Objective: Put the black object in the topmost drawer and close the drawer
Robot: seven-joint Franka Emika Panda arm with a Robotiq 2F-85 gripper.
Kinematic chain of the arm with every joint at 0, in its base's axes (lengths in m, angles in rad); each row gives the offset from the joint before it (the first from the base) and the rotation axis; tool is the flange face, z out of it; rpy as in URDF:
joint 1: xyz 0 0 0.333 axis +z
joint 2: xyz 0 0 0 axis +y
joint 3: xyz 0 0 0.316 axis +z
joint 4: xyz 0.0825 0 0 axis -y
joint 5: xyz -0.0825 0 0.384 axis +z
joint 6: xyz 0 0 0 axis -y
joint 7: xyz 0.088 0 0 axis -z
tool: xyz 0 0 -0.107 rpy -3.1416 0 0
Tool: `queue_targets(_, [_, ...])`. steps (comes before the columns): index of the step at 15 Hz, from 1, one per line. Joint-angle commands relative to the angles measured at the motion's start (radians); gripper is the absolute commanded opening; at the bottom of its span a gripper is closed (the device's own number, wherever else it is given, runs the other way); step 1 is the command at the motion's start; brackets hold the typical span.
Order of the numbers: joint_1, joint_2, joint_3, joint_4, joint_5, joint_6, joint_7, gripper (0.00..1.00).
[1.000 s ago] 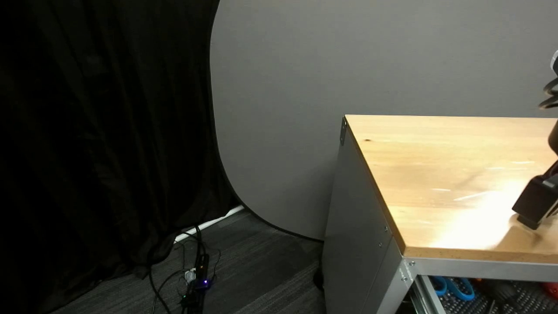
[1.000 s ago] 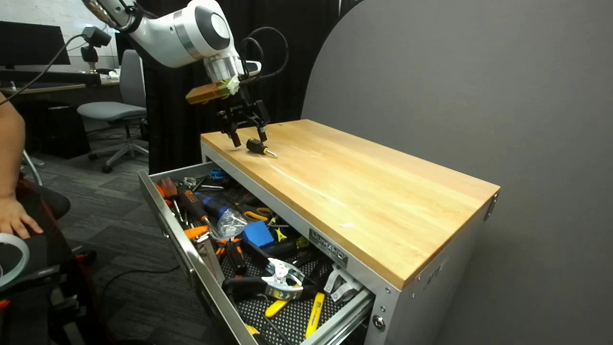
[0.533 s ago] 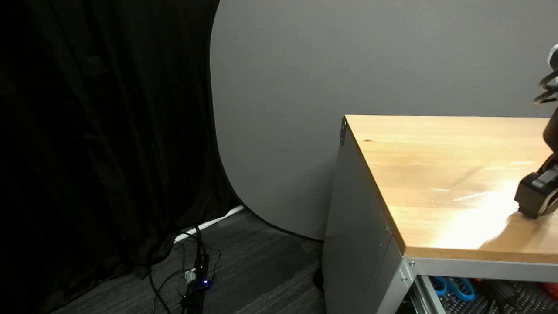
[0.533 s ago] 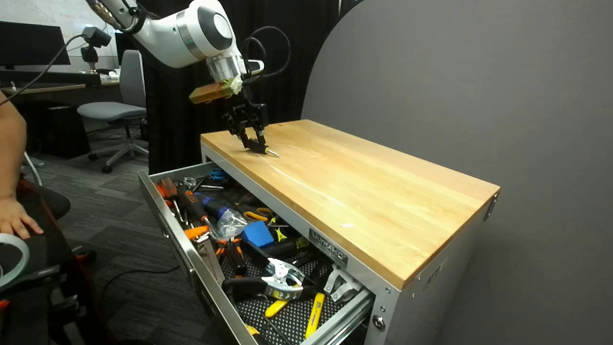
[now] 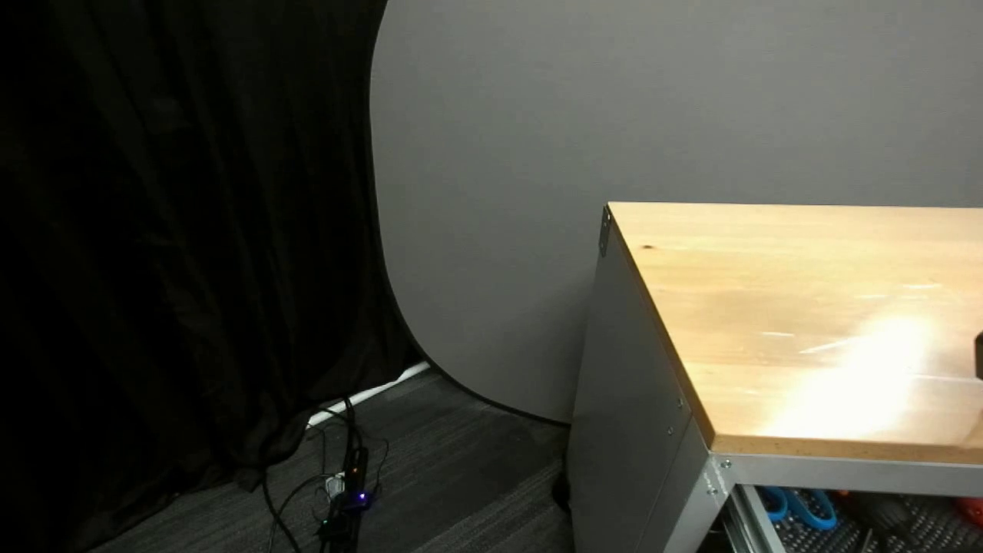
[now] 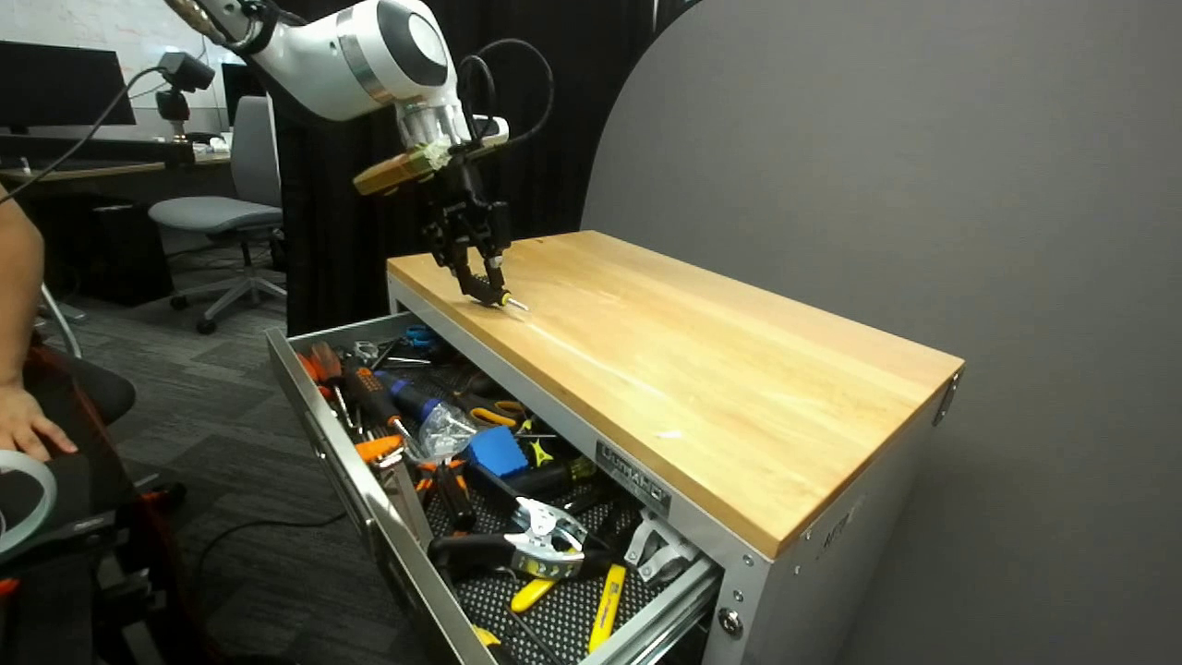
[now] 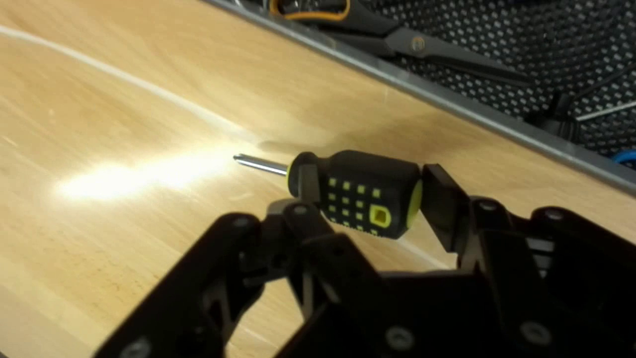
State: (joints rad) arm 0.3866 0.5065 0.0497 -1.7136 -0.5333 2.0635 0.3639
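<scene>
The black object is a stubby screwdriver (image 6: 489,294) with yellow marks and a short silver shaft. In the wrist view the screwdriver (image 7: 365,199) lies lengthwise between the fingers of my gripper (image 7: 370,171). One finger is at its neck, the other against its yellow butt end. In an exterior view my gripper (image 6: 485,282) is shut on it, low over the wooden top near the front edge; I cannot tell whether it touches the wood. The topmost drawer (image 6: 377,499) is pulled open below that edge. Only a dark bit of the gripper (image 5: 979,355) shows in an exterior view.
The drawer holds many tools: a large spring clamp (image 6: 545,540), a blue block (image 6: 497,450), scissors (image 7: 417,44) and yellow handles (image 6: 607,605). The wooden cabinet top (image 6: 683,369) stretches away from the gripper. A person's hand (image 6: 32,425) rests at the far left.
The gripper stood open around the screwdriver, then closed on it. Since then gripper and screwdriver have moved together slightly toward the front edge. The arm has mostly left one exterior view's right edge.
</scene>
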Motion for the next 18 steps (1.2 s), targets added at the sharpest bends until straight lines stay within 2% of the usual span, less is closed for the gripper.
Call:
queue_targets(1, [0.023, -0.095, -0.002, -0.068, 0.015, -0.133, 0.111, 0.28])
queue_targets(4, [0.013, -0.144, 0.022, -0.119, 0.048, -0.203, 0.187, 0.28])
queue_targets(6, [0.004, -0.177, 0.038, -0.171, 0.083, -0.208, 0.242, 0.28])
queue_targets(9, [-0.003, -0.204, 0.060, -0.260, 0.110, -0.138, 0.319, 0.28])
queue_targets(12, [0.000, -0.201, 0.078, -0.314, 0.093, -0.043, 0.360, 0.28])
queue_targets(18, [0.015, -0.160, 0.083, -0.330, 0.043, 0.089, 0.384, 0.28])
